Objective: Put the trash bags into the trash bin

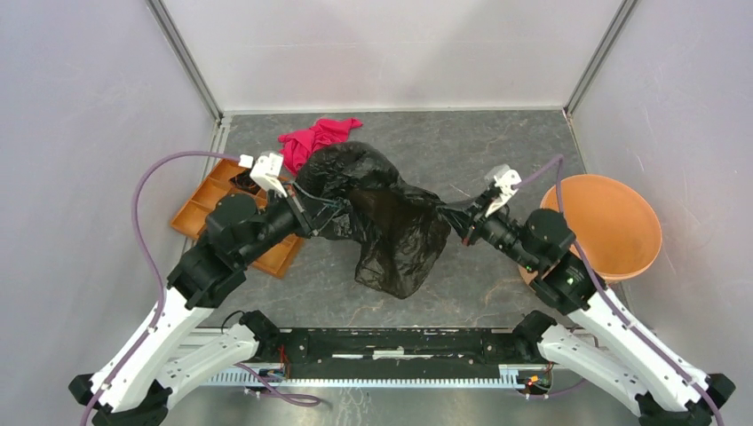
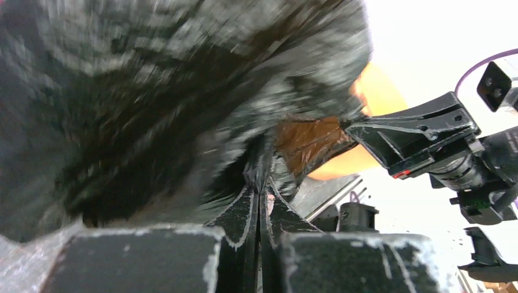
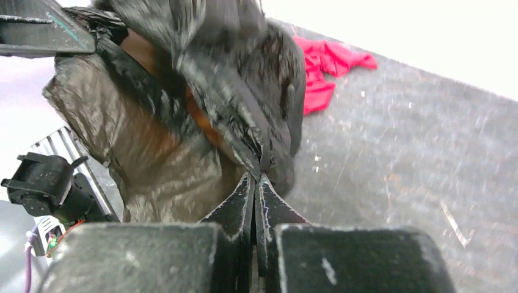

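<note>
Jaws of left gripper [image 1: 308,211] and right gripper [image 1: 465,219] pinch trash bag [image 1: 395,235] tight. Pulling apart could tear film or slip it short of trash bin [image 1: 613,226].

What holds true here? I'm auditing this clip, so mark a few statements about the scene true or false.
1. The left gripper is shut on the bag. True.
2. The right gripper hangs open and empty. False: it is shut on the bag too.
3. The bag lies inside the bin. False: it is stretched between the two grippers, outside the bin.
4. A red cloth lies beyond the bag. True.
</note>
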`<state>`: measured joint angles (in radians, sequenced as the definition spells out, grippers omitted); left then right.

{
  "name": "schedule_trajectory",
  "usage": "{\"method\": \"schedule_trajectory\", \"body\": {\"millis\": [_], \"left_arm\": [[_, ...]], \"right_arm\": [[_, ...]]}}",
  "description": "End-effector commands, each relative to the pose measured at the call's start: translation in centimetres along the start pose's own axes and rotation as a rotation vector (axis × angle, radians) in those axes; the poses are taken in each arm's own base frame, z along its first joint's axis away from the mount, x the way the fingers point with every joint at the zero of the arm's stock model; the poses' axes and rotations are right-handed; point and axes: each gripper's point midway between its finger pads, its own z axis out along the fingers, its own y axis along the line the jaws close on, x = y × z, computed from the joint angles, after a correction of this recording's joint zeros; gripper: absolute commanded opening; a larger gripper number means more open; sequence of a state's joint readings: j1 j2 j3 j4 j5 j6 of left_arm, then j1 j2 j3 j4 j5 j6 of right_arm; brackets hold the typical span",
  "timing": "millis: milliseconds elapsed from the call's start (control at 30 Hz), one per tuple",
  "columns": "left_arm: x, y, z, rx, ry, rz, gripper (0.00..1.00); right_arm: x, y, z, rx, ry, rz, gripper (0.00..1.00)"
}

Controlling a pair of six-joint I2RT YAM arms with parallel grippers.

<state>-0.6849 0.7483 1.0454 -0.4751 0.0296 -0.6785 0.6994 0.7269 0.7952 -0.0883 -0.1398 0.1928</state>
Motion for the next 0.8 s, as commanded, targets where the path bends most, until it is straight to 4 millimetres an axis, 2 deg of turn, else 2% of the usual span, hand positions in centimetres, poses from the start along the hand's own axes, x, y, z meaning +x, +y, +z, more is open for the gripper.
{"method": "schedule_trajectory", "body": {"millis": [0, 67, 100, 167, 233, 300, 367, 400, 467, 533, 600, 633, 700, 767], "left_arm": [[5.9, 4.7, 1.1, -0.127, 0.152, -0.040, 0.02], [6.8, 3.0, 1.6, -0.024, 0.195, -0.054, 0.02], [6.5, 1.4, 1.7, 0.053, 0.197, -0.057, 0.02], [4.2, -2.8, 1.7, 0.237, 0.156, -0.024, 0.02], [0.9, -7.2, 0.9, 0.402, 0.094, 0.060, 0.02], [-1.6, -9.5, 0.7, 0.469, 0.050, 0.140, 0.02], [-3.0, -10.3, 1.0, 0.477, 0.015, 0.193, 0.02], [-3.5, -10.1, 1.2, 0.455, -0.009, 0.206, 0.02], [-4.1, -8.1, 1.9, 0.341, -0.048, 0.214, 0.02], [-4.4, -4.4, 2.5, 0.149, -0.079, 0.206, 0.02], [-4.2, -0.1, 2.6, -0.056, -0.102, 0.191, 0.02], [-3.9, 1.2, 2.5, -0.116, -0.098, 0.192, 0.02], [-3.4, 1.8, 2.3, -0.138, -0.076, 0.198, 0.02], [-3.6, 0.7, 1.7, -0.086, -0.084, 0.197, 0.02]], "right_arm": [[6.5, -1.7, -1.1, 0.121, 0.099, 0.185, 0.01], [8.3, -1.9, -1.5, 0.142, 0.137, 0.219, 0.01], [8.2, -2.0, -1.6, 0.149, 0.142, 0.227, 0.01], [6.0, -1.8, -1.7, 0.146, 0.113, 0.217, 0.01], [2.4, -1.7, -2.1, 0.150, 0.062, 0.183, 0.01], [-0.1, -2.0, -2.8, 0.180, 0.029, 0.148, 0.01], [-1.4, -2.9, -3.5, 0.232, -0.004, 0.129, 0.01], [-1.0, -3.3, -3.6, 0.255, -0.009, 0.129, 0.01], [0.4, -4.1, -3.6, 0.292, -0.005, 0.138, 0.03], [1.7, -4.5, -2.8, 0.305, 0.031, 0.131, 0.03], [1.8, -4.6, -1.8, 0.299, 0.071, 0.102, 0.02], [1.2, -4.4, -1.3, 0.288, 0.086, 0.081, 0.01], [-0.2, -4.1, 0.0, 0.260, 0.112, 0.040, 0.00], [-2.4, -3.1, 1.1, 0.200, 0.092, 0.012, 0.00]]}}
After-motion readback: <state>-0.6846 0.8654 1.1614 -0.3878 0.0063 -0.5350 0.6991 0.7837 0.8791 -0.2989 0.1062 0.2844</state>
